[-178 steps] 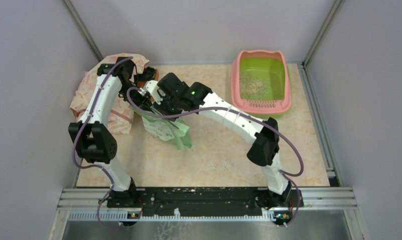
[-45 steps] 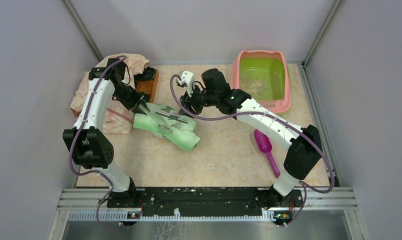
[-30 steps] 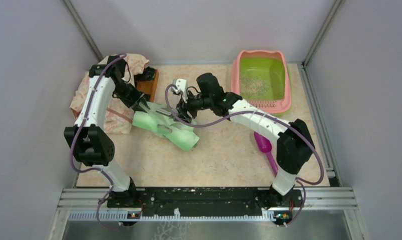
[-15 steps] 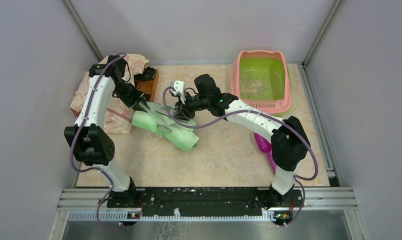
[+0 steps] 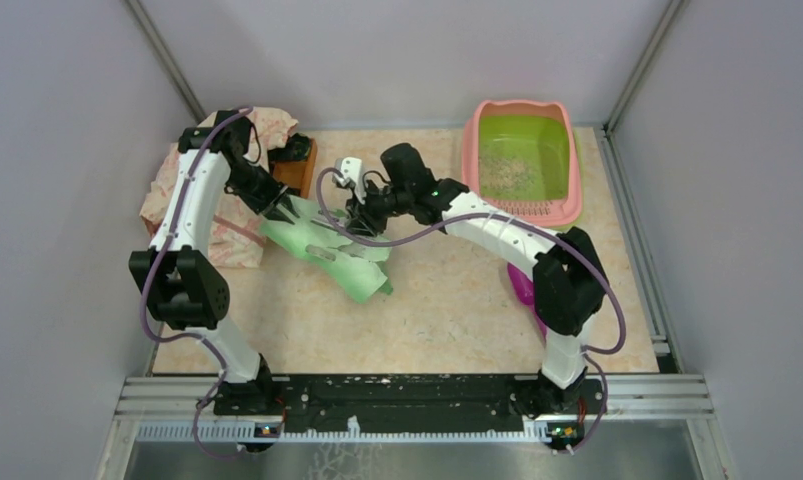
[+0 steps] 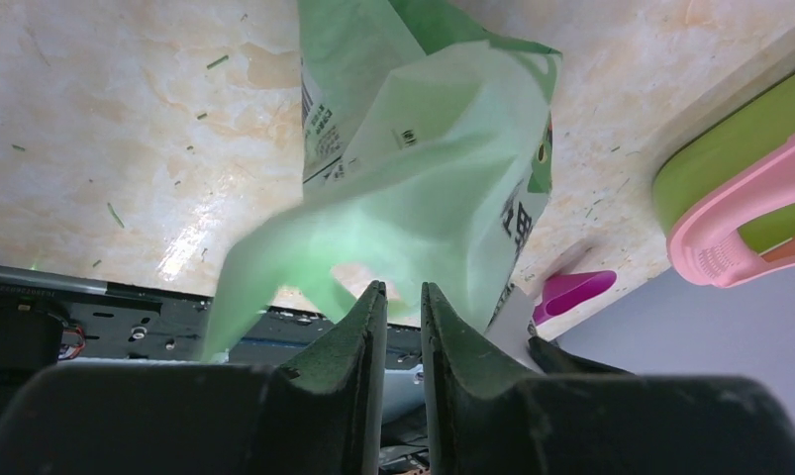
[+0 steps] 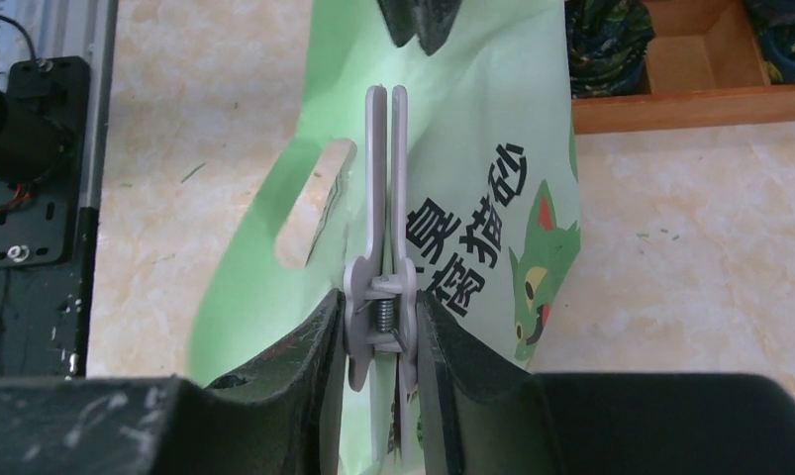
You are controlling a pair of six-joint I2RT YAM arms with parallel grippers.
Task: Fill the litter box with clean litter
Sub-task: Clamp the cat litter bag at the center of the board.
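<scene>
Overhead view: the right arm (image 5: 497,235) covered most of the purple scoop (image 5: 520,283), so only a sliver showed. The left arm (image 5: 192,195) hid part of the wooden tray (image 5: 295,176) and part of the crumpled cloth (image 5: 277,122). Print on the green bag (image 5: 327,245) was too small to read.

Left wrist view: the litter box (image 6: 740,223) was cut off by the right edge, and the bag's near end was blurred.

Right wrist view: the clip (image 7: 385,198) had its lower end hidden between the jaws.
</scene>
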